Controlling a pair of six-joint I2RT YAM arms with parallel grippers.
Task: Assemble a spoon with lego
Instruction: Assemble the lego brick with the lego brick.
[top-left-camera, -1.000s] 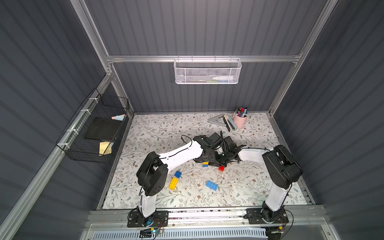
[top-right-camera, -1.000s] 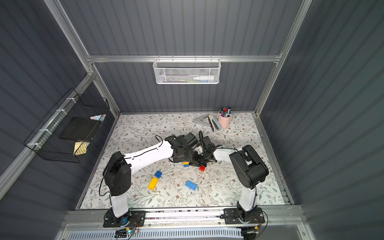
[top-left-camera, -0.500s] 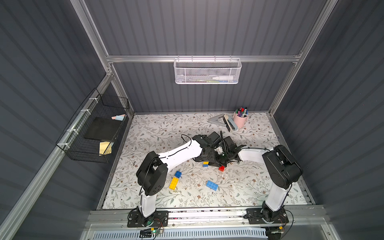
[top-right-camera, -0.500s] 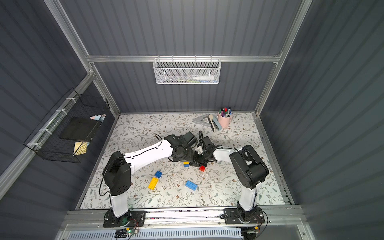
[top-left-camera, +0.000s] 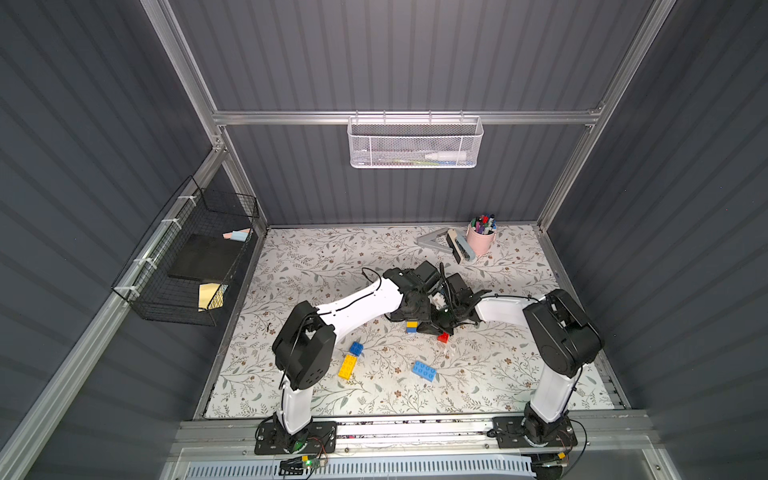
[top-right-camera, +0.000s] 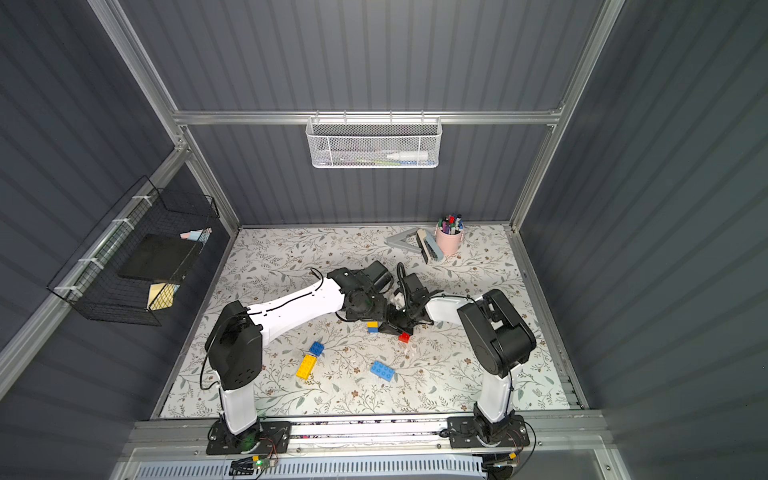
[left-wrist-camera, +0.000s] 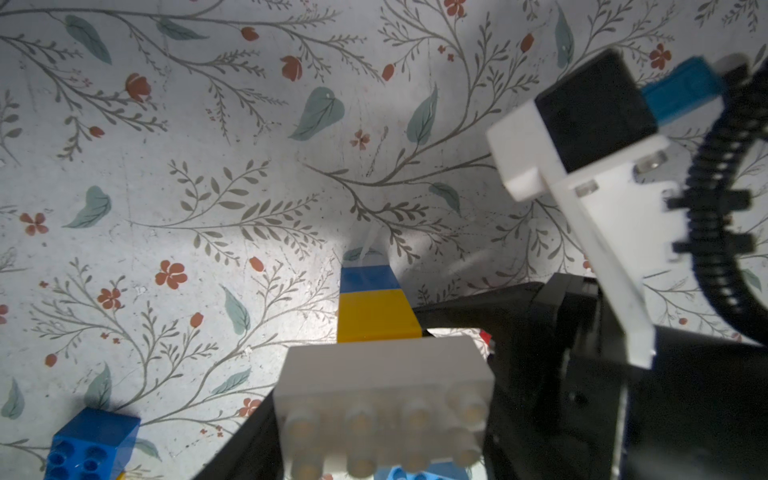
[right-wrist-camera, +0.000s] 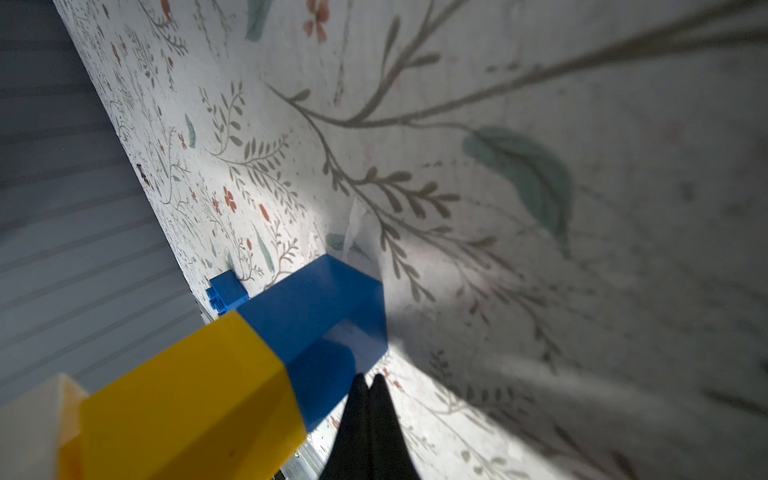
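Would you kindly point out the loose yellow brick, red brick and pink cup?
loose yellow brick (top-left-camera: 347, 367), in a top view, studded top.
red brick (top-left-camera: 443, 337), in a top view, upper face.
pink cup (top-left-camera: 480, 246), in a top view, side wall.

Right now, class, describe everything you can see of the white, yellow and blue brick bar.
The bar is three glossy plastic bricks joined end to end: white, with round studs on its free face, then yellow, then blue. It is tilted, blue end lowest at the floral mat, white end up between the fingers of the left gripper. The shut right gripper sits close beside the blue brick; whether it touches cannot be told.
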